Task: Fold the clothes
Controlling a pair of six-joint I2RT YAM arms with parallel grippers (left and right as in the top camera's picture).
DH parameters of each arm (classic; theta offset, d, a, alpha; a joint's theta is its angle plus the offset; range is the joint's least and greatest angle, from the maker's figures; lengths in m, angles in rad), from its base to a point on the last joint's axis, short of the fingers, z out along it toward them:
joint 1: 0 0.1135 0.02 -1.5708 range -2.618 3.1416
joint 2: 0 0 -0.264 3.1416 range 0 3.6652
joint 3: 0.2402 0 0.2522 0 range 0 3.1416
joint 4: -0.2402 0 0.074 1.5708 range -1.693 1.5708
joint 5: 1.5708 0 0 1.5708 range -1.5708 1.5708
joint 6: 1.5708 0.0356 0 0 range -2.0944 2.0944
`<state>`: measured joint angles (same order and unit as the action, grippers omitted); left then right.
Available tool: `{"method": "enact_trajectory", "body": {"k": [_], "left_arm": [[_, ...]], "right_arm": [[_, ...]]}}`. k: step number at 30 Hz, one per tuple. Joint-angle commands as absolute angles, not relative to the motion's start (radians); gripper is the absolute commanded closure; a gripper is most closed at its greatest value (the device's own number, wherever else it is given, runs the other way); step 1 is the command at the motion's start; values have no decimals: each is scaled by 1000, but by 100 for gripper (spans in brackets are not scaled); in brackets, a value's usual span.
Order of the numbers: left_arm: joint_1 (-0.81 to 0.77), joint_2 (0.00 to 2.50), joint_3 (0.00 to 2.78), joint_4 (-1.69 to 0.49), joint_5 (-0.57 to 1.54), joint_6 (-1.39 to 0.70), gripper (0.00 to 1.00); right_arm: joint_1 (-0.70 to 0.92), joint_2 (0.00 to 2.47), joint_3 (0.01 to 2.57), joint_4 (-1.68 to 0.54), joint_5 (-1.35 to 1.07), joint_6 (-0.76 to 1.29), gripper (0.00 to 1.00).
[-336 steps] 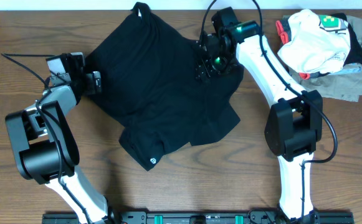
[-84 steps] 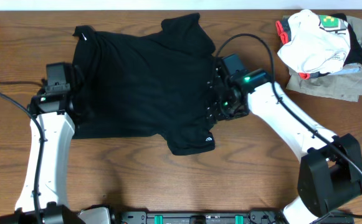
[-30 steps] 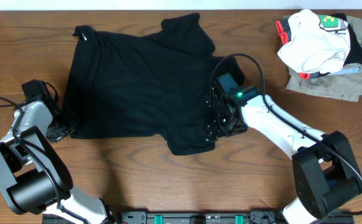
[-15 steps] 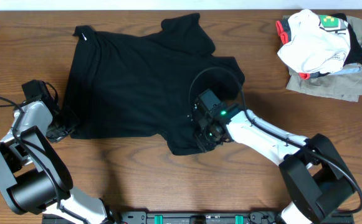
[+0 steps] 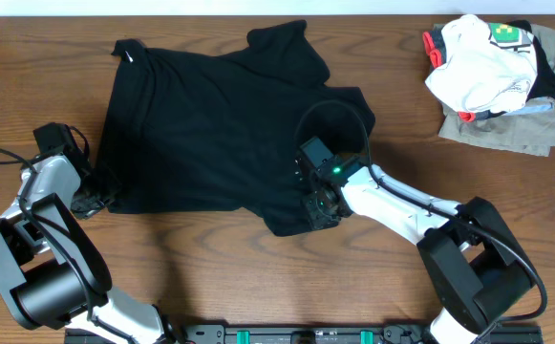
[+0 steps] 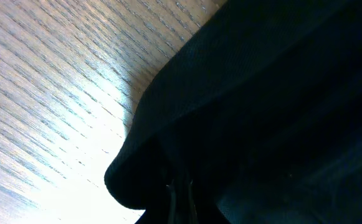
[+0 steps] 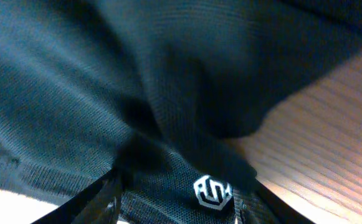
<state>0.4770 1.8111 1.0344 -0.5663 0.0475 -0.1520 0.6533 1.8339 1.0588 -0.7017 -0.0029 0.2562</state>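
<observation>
Broadly, the wood-grain surface point(image 5: 210, 287) shows open along the bottom and far left of the frame. The matte black garment point(image 5: 210, 124) lies spread across the upper middle. A white garment point(image 5: 478, 62) on a khaki-grey one point(image 5: 506, 134) sits upper right, well apart. The right arm stretches low towards the left, and the right fingers point(image 5: 317, 212) are spread astride the hem by a small white logo point(image 7: 210, 191). The left arm is folded back, its left fingers point(image 5: 94, 198) pressed together, pinching the lower-left hem corner.

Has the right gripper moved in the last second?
Yes. Right gripper moved leftward in frame over the shirt, away from the white garment.
</observation>
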Motion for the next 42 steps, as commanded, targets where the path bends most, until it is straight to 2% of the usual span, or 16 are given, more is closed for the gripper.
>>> {"method": "enact_trajectory", "body": {"k": [1,13,19,31,42], "left_arm": [[479,1816,1032,-575,68,-143,94],[479,1816,1032,-574,68,-142,94],[479,1816,1032,-574,68,-142,94],[479,1816,1032,-574,68,-142,94],[479,1816,1032,-574,68,-142,94]], "right_arm": [[624,1892,1024,-723,124,325,43],[615,1760,1073,-756,116,329,43],[603,1760,1057,-758,108,337,43],[603,1765,1029,-714,25,336,50],[603,1819,1017,-695,-9,336,51]]}}
